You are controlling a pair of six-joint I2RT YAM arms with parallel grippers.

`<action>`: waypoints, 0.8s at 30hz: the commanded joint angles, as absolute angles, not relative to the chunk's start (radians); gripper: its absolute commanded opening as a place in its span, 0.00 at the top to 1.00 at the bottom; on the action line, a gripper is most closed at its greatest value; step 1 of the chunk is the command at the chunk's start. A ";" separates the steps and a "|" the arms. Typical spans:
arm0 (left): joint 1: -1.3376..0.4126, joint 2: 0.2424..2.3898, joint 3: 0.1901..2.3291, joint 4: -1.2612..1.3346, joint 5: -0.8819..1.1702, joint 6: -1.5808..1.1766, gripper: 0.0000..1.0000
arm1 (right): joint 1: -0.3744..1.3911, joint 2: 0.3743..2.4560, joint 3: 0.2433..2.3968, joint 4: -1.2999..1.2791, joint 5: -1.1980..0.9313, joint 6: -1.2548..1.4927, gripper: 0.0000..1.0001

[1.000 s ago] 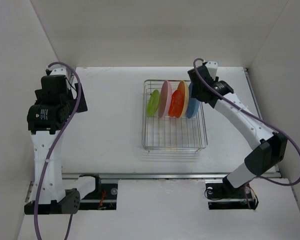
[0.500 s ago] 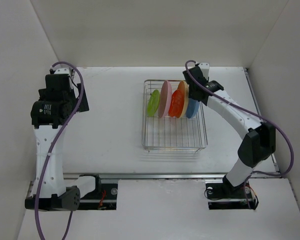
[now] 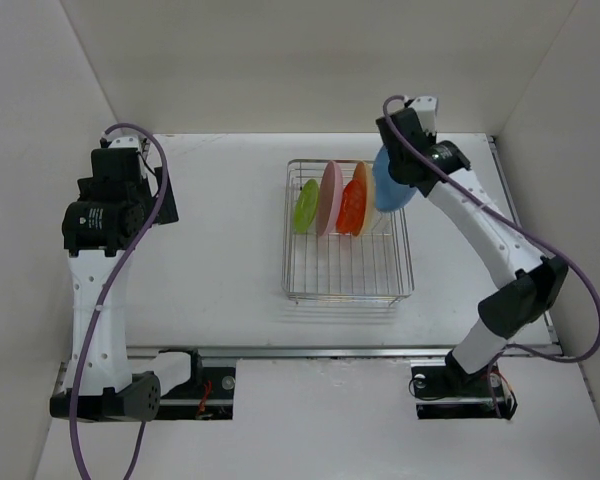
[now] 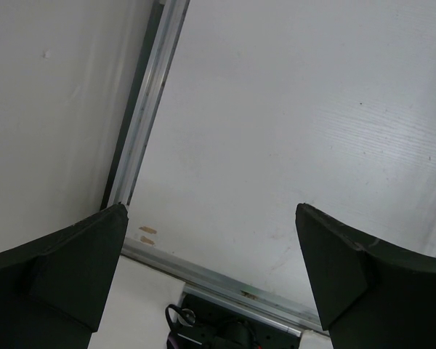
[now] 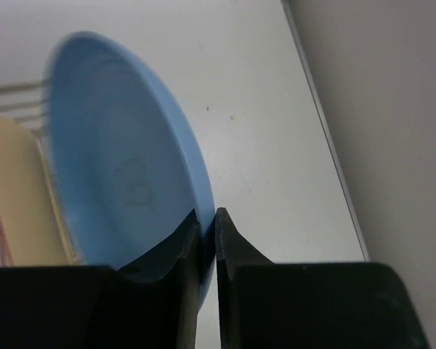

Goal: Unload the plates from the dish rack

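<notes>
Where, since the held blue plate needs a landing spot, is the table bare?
Widest bare patch: table between the left arm and the dish rack. A band also lies free between rack and near rail. The strip right of the rack is narrow, under the right arm. Four plates crowd the rack's back.

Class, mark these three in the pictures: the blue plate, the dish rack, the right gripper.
blue plate (image 5: pixel 109 153), right wrist view, its concave face.
dish rack (image 3: pixel 348 272), top external view, bare grid floor near the front.
right gripper (image 5: pixel 206 218), right wrist view, midway between its fingertips, pinching the plate's rim.
</notes>
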State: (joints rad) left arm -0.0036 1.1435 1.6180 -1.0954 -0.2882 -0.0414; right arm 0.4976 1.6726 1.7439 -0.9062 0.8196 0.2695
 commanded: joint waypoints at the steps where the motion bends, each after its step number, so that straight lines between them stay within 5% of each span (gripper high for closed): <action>1: 0.003 1.140 1.652 -1.083 -0.290 -0.035 0.00 | 0.535 1.551 1.949 -0.917 0.954 0.256 1.00; 6: 0.003 1.175 1.718 -1.114 -0.151 -0.008 0.00 | 0.615 1.551 2.190 -1.106 1.156 0.236 1.00; 11: 0.003 1.184 1.767 -1.144 0.139 0.063 0.00 | 0.679 1.464 2.080 -1.040 0.997 0.279 1.00; 19: 0.003 1.226 1.841 -1.206 0.485 0.117 0.00 | 0.774 1.442 1.711 -0.482 0.112 0.385 1.00; 24: 0.003 1.226 1.757 -1.181 0.397 0.149 0.00 | 0.842 1.648 1.844 -0.443 0.003 0.411 1.00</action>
State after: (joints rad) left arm -0.0025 1.2278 1.7882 -1.1858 0.3836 0.1059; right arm 0.8082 1.6035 1.7512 -0.6067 0.2043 0.3717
